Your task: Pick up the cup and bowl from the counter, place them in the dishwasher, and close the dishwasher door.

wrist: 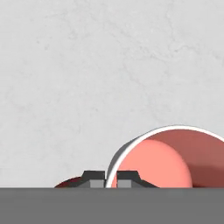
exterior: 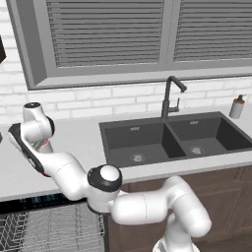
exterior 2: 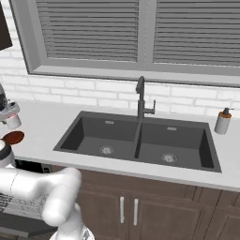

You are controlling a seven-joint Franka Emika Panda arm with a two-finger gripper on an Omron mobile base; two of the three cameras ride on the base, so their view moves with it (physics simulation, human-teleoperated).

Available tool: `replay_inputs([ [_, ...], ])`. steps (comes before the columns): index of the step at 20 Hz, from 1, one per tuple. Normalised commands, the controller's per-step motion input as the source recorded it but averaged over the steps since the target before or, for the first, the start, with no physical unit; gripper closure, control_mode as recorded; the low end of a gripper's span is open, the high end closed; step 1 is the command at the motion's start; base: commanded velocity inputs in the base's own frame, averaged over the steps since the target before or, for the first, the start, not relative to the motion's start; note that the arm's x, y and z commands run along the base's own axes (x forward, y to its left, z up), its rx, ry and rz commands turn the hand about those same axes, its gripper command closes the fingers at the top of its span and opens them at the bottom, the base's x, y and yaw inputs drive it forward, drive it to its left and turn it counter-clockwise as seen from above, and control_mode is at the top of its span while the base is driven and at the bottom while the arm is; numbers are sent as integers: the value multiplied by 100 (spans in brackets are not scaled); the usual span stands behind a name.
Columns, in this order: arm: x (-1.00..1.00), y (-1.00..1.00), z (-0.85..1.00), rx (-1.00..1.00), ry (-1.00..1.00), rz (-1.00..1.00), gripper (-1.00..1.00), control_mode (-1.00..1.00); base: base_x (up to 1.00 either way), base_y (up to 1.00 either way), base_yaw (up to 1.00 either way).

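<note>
In the hand view the white cup (wrist: 175,157), salmon-red inside, stands on the grey-white counter (wrist: 109,65). My gripper (wrist: 110,178) is shut on the cup's near rim, one fingertip inside and one outside. A dark sliver of the reddish-brown bowl (wrist: 68,183) shows left of the fingers. In the right base view the cup (exterior 2: 13,122) sits at the far left under the gripper (exterior 2: 7,111), and the bowl (exterior 2: 13,137) lies just in front of it. The dishwasher (exterior: 49,226) below stands open with its wire rack pulled out.
A dark double sink (exterior: 172,140) with a black faucet (exterior: 170,98) is set into the counter to the right. A soap dispenser (exterior 2: 223,121) stands at the far right by the brick wall. Brown cabinets (exterior 2: 140,206) run under the sink.
</note>
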Motion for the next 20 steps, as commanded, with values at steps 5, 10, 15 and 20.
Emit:
replay_inputs([
  [5,-95,-85,34,6,-1,0,100,-100,0,0,0],
  [10,-100,-87,8,25,-7,0,100,-100,0,0,0],
  [15,-100,-20,-13,24,-16,3,100,-100,0,0,0],
  [20,-100,11,9,-6,-40,12,100,-100,0,0,0],
])
